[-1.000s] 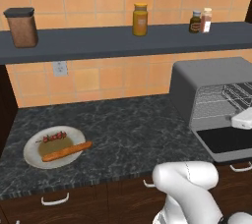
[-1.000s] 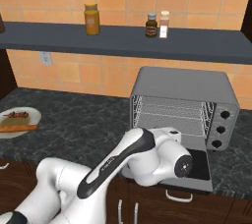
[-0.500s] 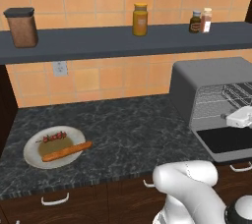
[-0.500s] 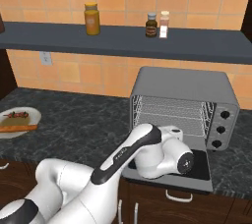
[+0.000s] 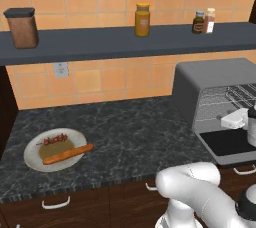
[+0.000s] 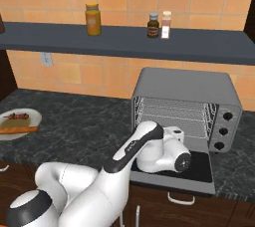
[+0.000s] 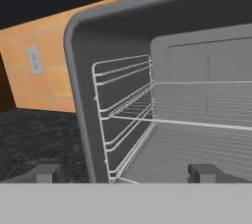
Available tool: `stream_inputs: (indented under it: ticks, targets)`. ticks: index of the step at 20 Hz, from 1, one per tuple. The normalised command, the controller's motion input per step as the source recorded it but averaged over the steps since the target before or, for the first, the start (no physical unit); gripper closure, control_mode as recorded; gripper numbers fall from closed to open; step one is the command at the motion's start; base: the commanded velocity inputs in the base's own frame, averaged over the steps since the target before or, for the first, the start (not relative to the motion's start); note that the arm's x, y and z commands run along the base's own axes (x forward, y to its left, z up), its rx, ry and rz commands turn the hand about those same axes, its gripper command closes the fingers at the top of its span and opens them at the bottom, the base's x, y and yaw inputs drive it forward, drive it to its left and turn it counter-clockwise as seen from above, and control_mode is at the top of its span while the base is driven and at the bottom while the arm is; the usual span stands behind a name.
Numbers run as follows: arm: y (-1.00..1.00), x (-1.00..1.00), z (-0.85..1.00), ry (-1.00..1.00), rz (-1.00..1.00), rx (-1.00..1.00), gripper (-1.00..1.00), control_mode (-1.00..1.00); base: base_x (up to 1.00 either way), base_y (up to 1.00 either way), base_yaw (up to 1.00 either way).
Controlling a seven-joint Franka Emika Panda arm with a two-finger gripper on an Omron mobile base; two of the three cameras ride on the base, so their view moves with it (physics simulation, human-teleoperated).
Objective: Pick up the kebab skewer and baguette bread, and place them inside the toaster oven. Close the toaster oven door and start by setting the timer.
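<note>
place: home kitchen, rendered
walls: orange tile backsplash [image 5: 100,79] with an outlet [image 5: 61,69]
counter: dark marble countertop [image 5: 130,132], wood drawers [image 5: 55,204] underneath
shelf: dark shelf [image 5: 100,42] with spice jars [image 5: 142,20]
appliance: grey toaster oven [image 6: 187,106]

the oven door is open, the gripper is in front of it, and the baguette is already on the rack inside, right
Not quite: the baguette bread lies on the plate beside the kebab skewer, as the left base view shows. The toaster oven door is open and the gripper faces the bare rack.

kebab skewer [image 5: 55,139] beside baguette bread [image 5: 67,154], toaster oven [image 6: 185,105] empty, toaster oven door [image 6: 196,169] open flat
</note>
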Motion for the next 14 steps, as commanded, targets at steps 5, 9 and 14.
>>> stream_inputs:
  ticks: [5, 9, 14]
  targets:
    - [-0.1, 0.43, -0.26, 0.0, -0.01, 0.0, -1.0, -1.0, 0.0, 0.0, 0.0]
    - [-0.16, 0.16, -0.32, 0.0, 0.0, 0.0, -1.0, -1.0, 0.0, 0.0, 0.0]
    - [-0.2, 0.13, -0.21, 0.0, 0.0, 0.0, -1.0, -1.0, 0.0, 0.0, 0.0]
